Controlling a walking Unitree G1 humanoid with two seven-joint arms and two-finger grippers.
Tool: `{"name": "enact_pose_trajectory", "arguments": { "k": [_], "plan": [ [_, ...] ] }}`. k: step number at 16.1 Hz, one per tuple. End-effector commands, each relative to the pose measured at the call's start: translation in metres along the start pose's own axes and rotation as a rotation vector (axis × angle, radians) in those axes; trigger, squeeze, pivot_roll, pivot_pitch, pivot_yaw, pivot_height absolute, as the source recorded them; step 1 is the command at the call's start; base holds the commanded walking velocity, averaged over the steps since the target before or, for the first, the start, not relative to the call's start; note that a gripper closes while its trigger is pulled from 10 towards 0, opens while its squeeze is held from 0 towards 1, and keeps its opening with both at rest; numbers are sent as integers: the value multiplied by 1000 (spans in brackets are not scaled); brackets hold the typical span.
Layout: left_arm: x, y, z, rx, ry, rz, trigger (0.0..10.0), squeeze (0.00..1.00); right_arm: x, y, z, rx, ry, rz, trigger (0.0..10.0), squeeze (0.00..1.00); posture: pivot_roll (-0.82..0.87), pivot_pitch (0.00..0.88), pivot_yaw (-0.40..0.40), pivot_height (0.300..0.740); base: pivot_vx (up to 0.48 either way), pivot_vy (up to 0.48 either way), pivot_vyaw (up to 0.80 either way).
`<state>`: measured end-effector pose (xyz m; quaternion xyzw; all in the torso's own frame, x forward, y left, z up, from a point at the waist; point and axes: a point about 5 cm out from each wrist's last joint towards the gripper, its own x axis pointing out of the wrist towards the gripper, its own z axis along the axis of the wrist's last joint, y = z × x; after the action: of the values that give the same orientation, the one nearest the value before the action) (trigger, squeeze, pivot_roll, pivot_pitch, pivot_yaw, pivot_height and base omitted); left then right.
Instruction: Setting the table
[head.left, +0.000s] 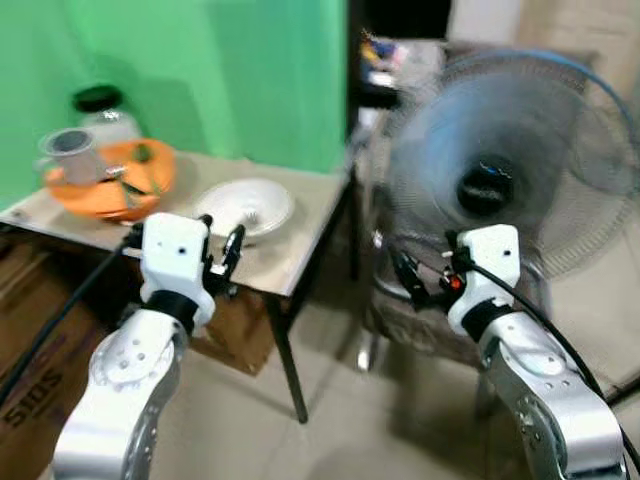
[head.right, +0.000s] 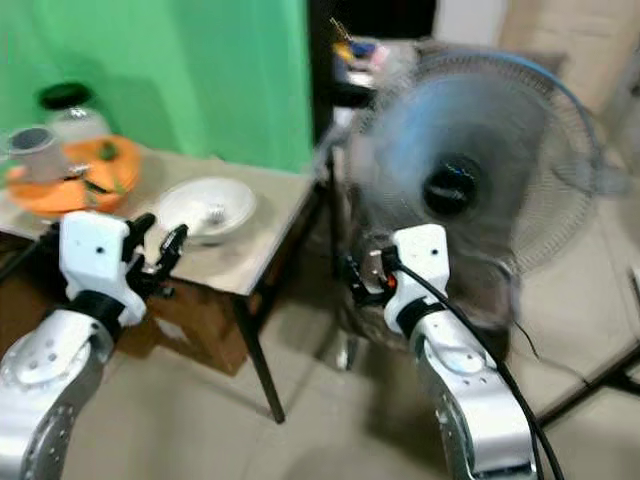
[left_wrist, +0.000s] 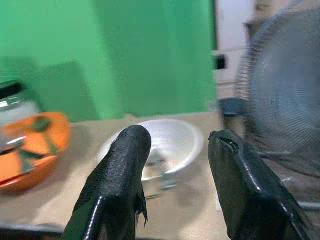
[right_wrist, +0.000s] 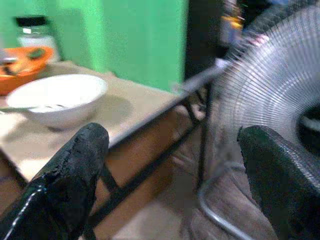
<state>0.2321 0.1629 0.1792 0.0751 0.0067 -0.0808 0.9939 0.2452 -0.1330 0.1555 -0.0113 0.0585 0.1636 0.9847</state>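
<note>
Tabletop (head.left: 300, 235) of beige is seen against a green wall, bearing a white bowl (head.left: 245, 207) with a blurred utensil inside, an orange dish (head.left: 115, 180), a grey cup (head.left: 70, 150) and a black-lidded jar (head.left: 100, 105). The left gripper (head.left: 220, 250) is held before the bowl, fingers (left_wrist: 120, 185) apart and empty. The right gripper (head.left: 405, 275), fingers wide, is raised before a fan (head.left: 510, 165). Motion blur softens the details.

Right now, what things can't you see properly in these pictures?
- What lies inside the white round bowl: blurred in the head views; a metal utensil perhaps.
- Contents of the orange plastic bowl: blurred, partly behind the grey cup.
- Glass jar with black lid: too blurred to tell what it holds.
- Grey standing fan: its base is hidden behind the right gripper.
</note>
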Motion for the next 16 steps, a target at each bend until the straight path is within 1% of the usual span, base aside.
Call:
{"name": "enact_pose_trajectory", "arguments": {
  "k": [1, 2, 3, 4, 5, 6, 7, 8, 11, 12, 13, 14, 16],
  "plan": [
    [-1, 6, -1, 11, 12, 22, 10000, 0, 3, 8, 3, -7, -11, 43, 10000, 0, 13, 0, 37, 740, 292, 0, 0],
    [-1, 6, -1, 11, 12, 22, 10000, 0, 3, 9, 3, -22, -11, 59, 10000, 0, 13, 0, 37, 740, 289, 0, 0],
    [-1, 6, -1, 12, 11, 21, 10000, 0, 3, 11, 3, -12, -12, 73, 10000, 0, 17, 0, 35, 740, 296, 0, 587],
    [-2, 5, 0, 16, 10, 17, 10000, 0, 3, 12, 4, -28, -12, 91, 10000, 86, 22, 0, 33, 740, 292, 0, 800],
    [-2, 5, 0, 18, 10, 17, 10000, 0, 4, 14, 4, -43, -13, 108, 10000, 71, 24, 0, 32, 740, 292, 0, 800],
    [-3, 5, 0, 19, 11, 15, 10000, 0, 4, 13, 4, -35, -14, 107, 10000, 43, 26, 0, 33, 740, 289, 0, 800],
    [-3, 5, 0, 21, 12, 14, 10000, 0, 5, 13, 4, -30, -17, 103, 10000, 0, 27, 0, 32, 740, 285, 0, 0],
    [-3, 5, 0, 23, 13, 11, 10000, 0, 5, 12, 5, 3, -21, 96, 10000, 0, 27, 0, 32, 740, 281, 0, 0],
    [-3, 5, 0, 26, 13, 7, 10000, 0, 6, 12, 5, 17, -23, 113, 10000, 0, 26, 0, 34, 740, 281, 0, 0],
    [-2, 4, 0, 27, 12, 5, 10000, 0, 6, 12, 6, 13, -24, 123, 10000, 0, 26, 0, 33, 740, 277, 0, 0],
    [-3, 3, 0, 27, 12, 4, 10000, 0, 6, 14, 6, -20, -24, 139, 10000, 0, 26, 0, 33, 740, 277, 0, 0],
    [-2, 3, 0, 27, 11, 2, 10000, 0, 6, 15, 6, -33, -20, 150, 10000, 0, 28, 0, 33, 740, 277, 0, 0],
    [-2, 3, 0, 27, 11, 1, 10000, 0, 6, 16, 6, -25, -13, 153, 10000, 0, 29, 0, 33, 740, 277, 0, 800]
  ]
}}
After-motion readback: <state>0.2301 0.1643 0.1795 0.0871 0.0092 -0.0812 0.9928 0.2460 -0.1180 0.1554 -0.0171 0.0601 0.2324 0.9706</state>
